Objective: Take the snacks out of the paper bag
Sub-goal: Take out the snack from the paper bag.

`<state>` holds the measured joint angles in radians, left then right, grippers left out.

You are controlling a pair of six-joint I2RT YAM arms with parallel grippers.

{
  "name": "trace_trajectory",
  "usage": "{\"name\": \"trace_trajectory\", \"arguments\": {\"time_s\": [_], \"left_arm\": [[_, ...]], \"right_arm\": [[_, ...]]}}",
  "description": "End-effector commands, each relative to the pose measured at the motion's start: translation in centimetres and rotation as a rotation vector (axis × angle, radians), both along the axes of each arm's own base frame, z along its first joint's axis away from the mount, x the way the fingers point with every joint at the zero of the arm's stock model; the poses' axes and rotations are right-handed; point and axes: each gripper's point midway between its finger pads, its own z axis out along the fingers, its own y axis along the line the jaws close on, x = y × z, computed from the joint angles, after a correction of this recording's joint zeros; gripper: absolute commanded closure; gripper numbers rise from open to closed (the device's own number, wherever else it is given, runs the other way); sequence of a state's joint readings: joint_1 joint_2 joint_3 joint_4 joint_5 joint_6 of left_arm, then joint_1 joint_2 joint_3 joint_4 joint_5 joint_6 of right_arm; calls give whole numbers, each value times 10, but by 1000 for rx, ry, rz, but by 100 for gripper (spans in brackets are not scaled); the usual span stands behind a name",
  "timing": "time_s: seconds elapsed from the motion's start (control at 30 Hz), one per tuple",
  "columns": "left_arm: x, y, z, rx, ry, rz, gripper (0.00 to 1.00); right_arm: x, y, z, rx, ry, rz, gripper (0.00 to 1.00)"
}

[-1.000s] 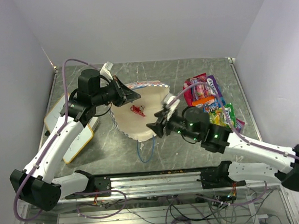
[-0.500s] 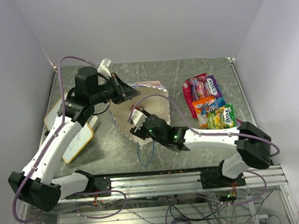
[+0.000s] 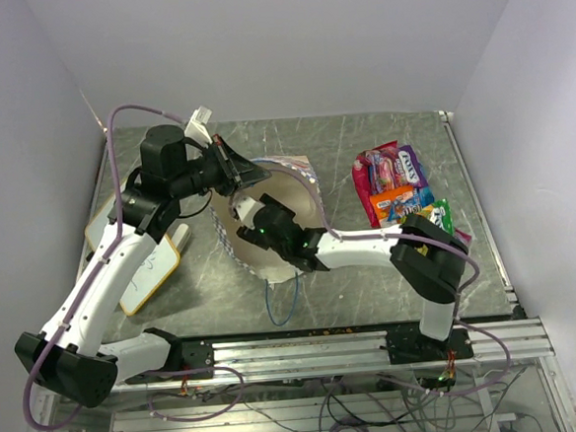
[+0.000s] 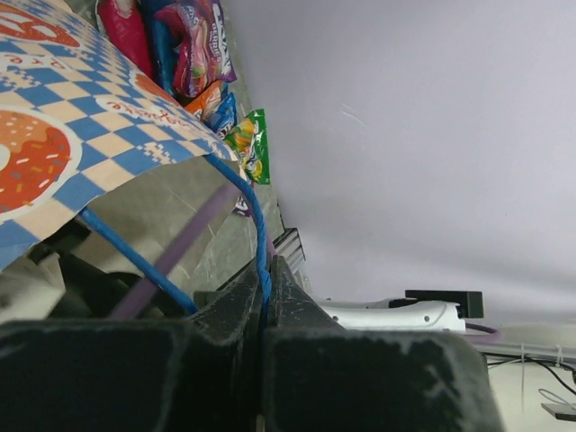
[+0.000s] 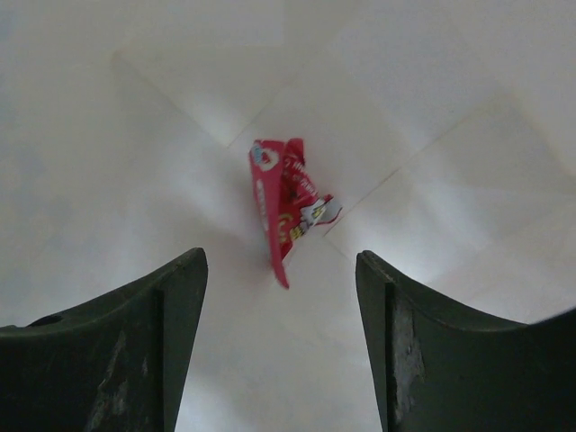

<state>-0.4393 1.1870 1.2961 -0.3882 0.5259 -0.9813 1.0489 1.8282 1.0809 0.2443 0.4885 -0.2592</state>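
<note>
A dark grey-green marbled table (image 3: 362, 137) sits boxed in by plain pale walls: a back wall (image 3: 276, 39) and a side wall at each end. The light is soft and even. A yellow-edged whiteboard (image 3: 101, 229) lies at the table's left edge. An aluminium rail (image 3: 307, 345) runs along its near edge, with tangled cables (image 3: 331, 411) below

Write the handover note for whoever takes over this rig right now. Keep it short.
Left gripper: shut on the blue cord handle, holding up one side of the paper bag.
Right gripper: open, reaching into the bag, lined up on a red packet that is not yet gripped.
Done: a pile of snacks lies on the table to the right of the bag.
Left: grasp the red packet, the only one the right wrist view shows inside, and carry it to the pile. Then check the bag for more.
</note>
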Motion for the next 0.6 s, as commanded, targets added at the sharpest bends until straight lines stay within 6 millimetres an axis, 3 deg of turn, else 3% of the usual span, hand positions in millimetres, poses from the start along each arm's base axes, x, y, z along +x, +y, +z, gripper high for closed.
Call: {"name": "trace_trajectory", "arguments": {"time_s": [0.0, 0.1, 0.37, 0.47, 0.57], "left_arm": [[-6, -2, 8, -51, -8, -22, 93], [-7, -1, 9, -53, -7, -17, 93], [-6, 0, 14, -57, -10, -7, 93], [-7, 1, 13, -53, -5, -4, 93], [-8, 2, 11, -48, -2, 2, 93]], "right_arm": [[30, 3, -2, 24, -11, -41, 33], [45, 4, -16, 3, 14, -54, 32], [59, 9, -60, -51, 69, -72, 34], [57, 10, -67, -55, 91, -63, 45], [52, 10, -63, -29, 96, -47, 62]]}}
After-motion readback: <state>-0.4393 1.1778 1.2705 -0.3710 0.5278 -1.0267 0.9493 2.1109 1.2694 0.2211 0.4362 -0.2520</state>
